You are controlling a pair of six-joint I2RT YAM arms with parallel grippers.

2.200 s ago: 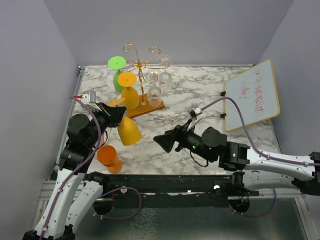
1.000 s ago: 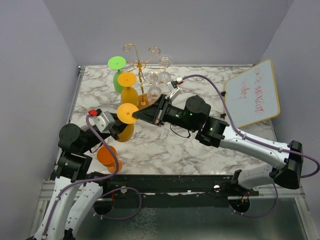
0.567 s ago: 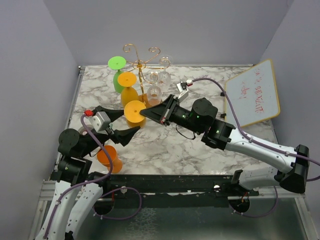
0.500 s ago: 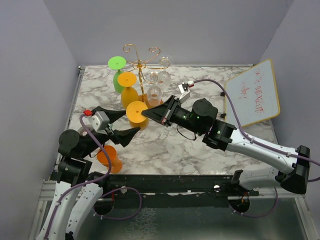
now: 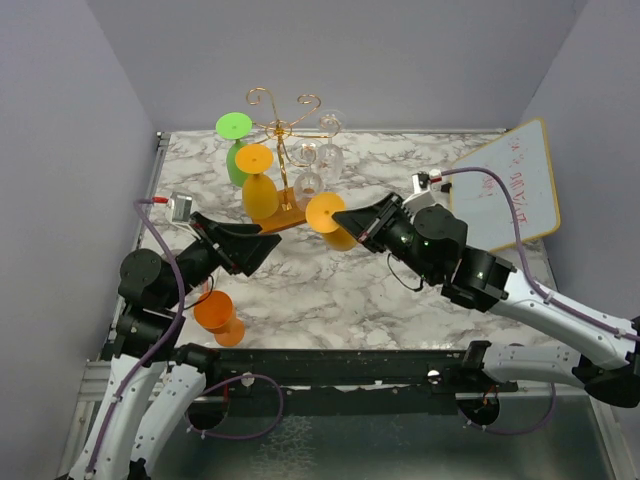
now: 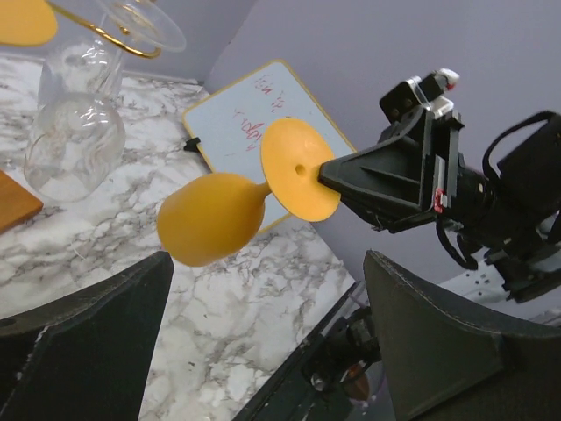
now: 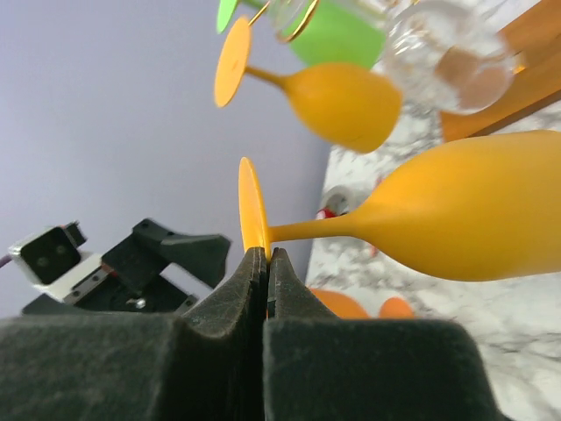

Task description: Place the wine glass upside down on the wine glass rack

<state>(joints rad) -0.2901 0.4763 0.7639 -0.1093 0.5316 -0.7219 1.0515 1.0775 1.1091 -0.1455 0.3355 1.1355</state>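
Note:
A yellow-orange wine glass hangs upside down and tilted above the table, foot up. My right gripper is shut on the rim of that foot, and the bowl points away from it. The left gripper stands open to the left of the glass, apart from it, its fingers holding nothing. At the back stands the gold wire wine glass rack on its wooden base.
On the rack hang a green glass, a yellow one and clear ones, all upside down. An orange glass stands near the left arm's base. A whiteboard lies at the right.
The left gripper has opened and let go of the yellow-orange glass. The right gripper, shut on its foot, has carried it to the right, away from the left gripper.

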